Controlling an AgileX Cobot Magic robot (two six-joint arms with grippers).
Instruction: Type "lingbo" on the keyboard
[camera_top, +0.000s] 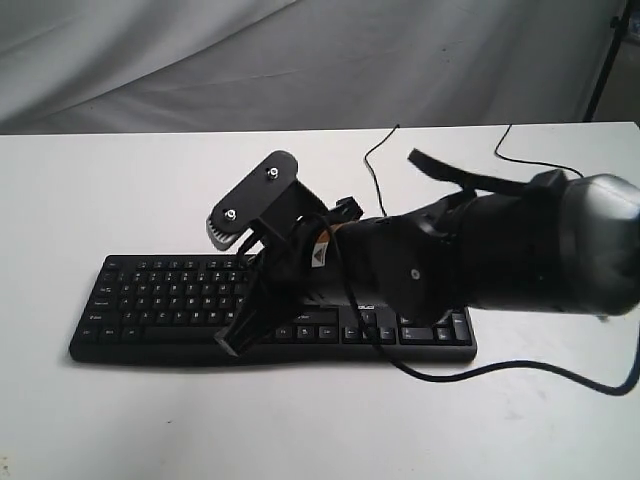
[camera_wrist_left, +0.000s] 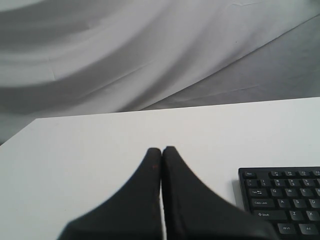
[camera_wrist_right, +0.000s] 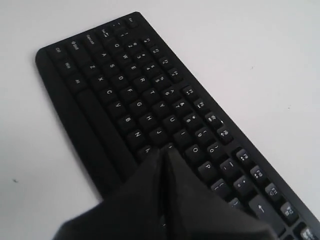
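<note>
- The right fingers (camera_wrist_right: 148, 172) are pressed together, tip against tip. The right wrist view shows the tips over the letter keys of the keyboard (camera_wrist_right: 115, 95), close by the J key. The tips hide the key beneath them but do not touch it.
- In the exterior view the right fingers (camera_top: 250, 325) slant down over the back edge of the keyboard (camera_top: 160, 300), near its middle. Here the tip looks level with the function-key row. This view does not show how the fingers stand.
- Only the left wrist view shows the left fingers (camera_wrist_left: 150, 175). They are pressed together too, holding nothing, above the bare white counter (camera_wrist_left: 75, 150). The Caps Lock and Shift end of the keyboard (camera_wrist_left: 285, 200) lies near them but apart.
- The keyboard lies flat on the counter (camera_top: 120, 420), long side across the exterior view.
- The bulky right arm (camera_top: 500, 250) reaches across it from the right, hiding much of the right half and number pad. A black bracket (camera_top: 255, 195) stands tilted above the wrist.
- A thin black cable (camera_top: 372, 170) runs over the counter behind the keyboard. A thicker cable (camera_top: 500, 375) loops in front of the arm.
- Grey-white cloth (camera_top: 150, 60) hangs behind the counter, and a dark stand leg (camera_top: 603, 60) shows at the far right.
</note>
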